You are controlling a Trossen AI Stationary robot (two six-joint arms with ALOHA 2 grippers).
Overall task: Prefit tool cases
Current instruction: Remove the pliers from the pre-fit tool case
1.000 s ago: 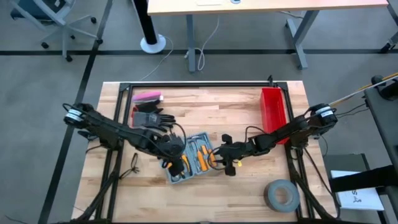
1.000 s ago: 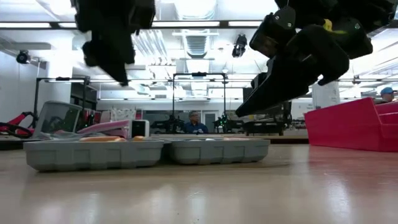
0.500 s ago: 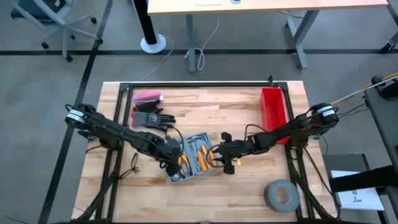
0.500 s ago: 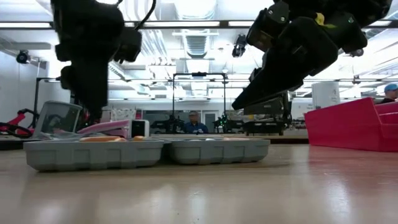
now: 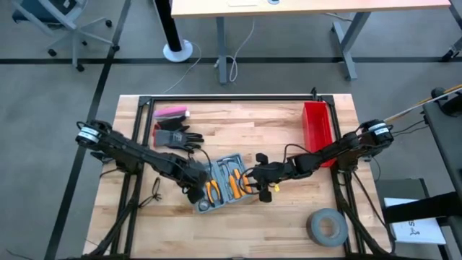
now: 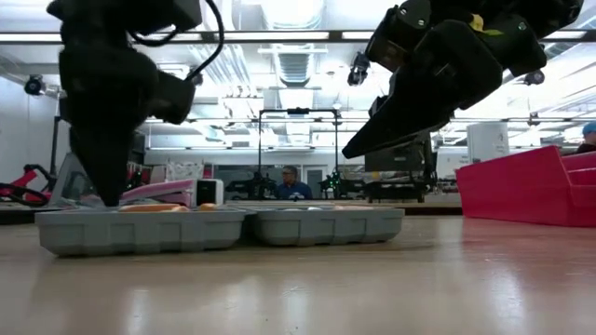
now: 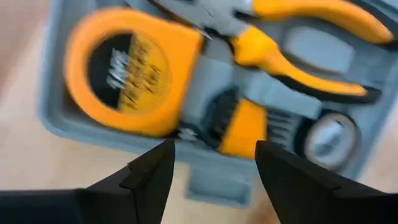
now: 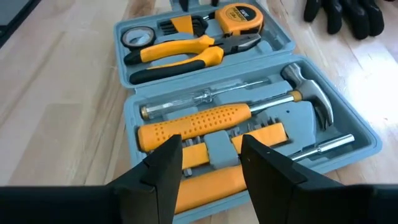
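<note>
The grey-blue tool case [image 5: 225,184] lies open and flat on the wooden table, both halves up. In the right wrist view, one half [image 8: 367,140] holds a hammer and screwdrivers, and the other holds pliers and a yellow tape measure. My left gripper [image 7: 214,165] points down, open. It hangs close over the outer rim of the tape-measure half [image 7: 74,121], low above the case [image 6: 219,228] in the low view. My right gripper [image 8: 210,163] is open and slants down over the other half, clear above it [image 6: 358,149].
A red bin [image 5: 317,130] stands at the far right. A grey tape roll [image 5: 326,226] lies at the near right. Black gloves [image 5: 177,136] and a pink object [image 5: 172,113] lie at the far left. A person sits in the room behind the table [image 6: 291,181].
My left gripper has come down and toward the table's near-left, from high over the case to just above its tape-measure half, tipping more steeply downward. The case has not moved.
</note>
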